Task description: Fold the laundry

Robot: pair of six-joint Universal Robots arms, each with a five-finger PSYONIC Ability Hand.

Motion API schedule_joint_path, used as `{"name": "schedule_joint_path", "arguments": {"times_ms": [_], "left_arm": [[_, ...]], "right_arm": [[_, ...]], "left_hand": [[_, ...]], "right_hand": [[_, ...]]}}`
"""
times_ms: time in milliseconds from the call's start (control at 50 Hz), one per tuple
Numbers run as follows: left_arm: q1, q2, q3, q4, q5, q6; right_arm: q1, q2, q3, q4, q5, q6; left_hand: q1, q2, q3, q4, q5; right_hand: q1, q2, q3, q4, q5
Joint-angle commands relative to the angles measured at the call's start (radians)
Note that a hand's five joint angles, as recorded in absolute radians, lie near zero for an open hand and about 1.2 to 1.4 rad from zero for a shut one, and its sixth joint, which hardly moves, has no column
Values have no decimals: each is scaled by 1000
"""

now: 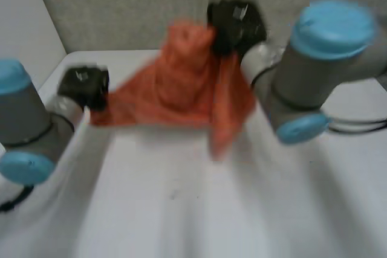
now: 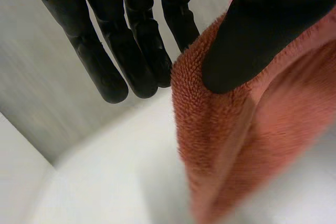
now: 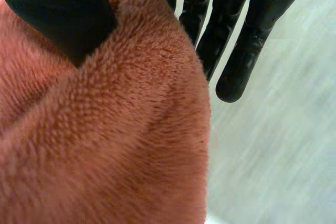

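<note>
An orange-red fluffy cloth point(image 1: 175, 89) hangs lifted between my two hands above the white table point(image 1: 211, 209). My left hand point(image 1: 84, 86) grips its left corner well above the table. My right hand point(image 1: 236, 25) holds another corner higher up, near the back wall, and a flap of cloth droops below it. In the left wrist view the thumb point(image 2: 247, 40) presses the cloth point(image 2: 236, 145) while the fingers point(image 2: 131, 51) run straight beside its edge. Seen from the right wrist, the thumb point(image 3: 58, 9) pins the cloth point(image 3: 105, 145) beside straight fingers point(image 3: 236, 40).
A grey textured wall point(image 1: 121, 4) stands behind the table, and a white side wall point(image 1: 24, 16) closes the left. Bare table surface stretches in front of the cloth, between the two arms.
</note>
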Motion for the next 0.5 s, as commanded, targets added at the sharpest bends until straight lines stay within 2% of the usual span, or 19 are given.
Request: {"name": "schedule_joint_path", "arguments": {"times_ms": [20, 80, 120, 200, 240, 320, 400, 500], "left_arm": [[-19, 157, 92, 57, -39, -108], [-23, 194, 65, 53, -37, -138], [-34, 276, -56, 33, -31, -176], [-49, 347, -225, 26, -25, -179], [-66, 372, -377, 25, -25, -179], [-89, 364, -524, 7, -25, -178], [-103, 355, -580, -32, -25, -178], [-131, 396, -603, -220, -25, -176]], "right_arm": [[-57, -141, 26, -98, -8, -98], [-57, -150, 60, -37, -27, -118], [-57, -153, 110, 37, -63, -141], [-54, -153, 216, 163, -145, -196], [-52, -153, 288, 228, -189, -245], [-49, -150, 395, 320, -208, -354], [-49, -146, 442, 403, -203, -443], [-60, -155, 457, 537, -203, -506]], "left_hand": [[268, 204, 214, 206, 274], [268, 204, 214, 206, 274], [268, 204, 214, 206, 274], [268, 204, 214, 206, 274], [268, 204, 214, 206, 274], [268, 204, 214, 206, 274], [268, 204, 214, 206, 274], [268, 204, 214, 206, 274]], "right_hand": [[478, 234, 230, 209, 299], [478, 234, 230, 209, 299], [478, 234, 230, 209, 299], [478, 234, 230, 209, 299], [478, 234, 230, 209, 299], [478, 234, 230, 209, 299], [478, 234, 230, 209, 299], [478, 234, 230, 209, 299]]}}
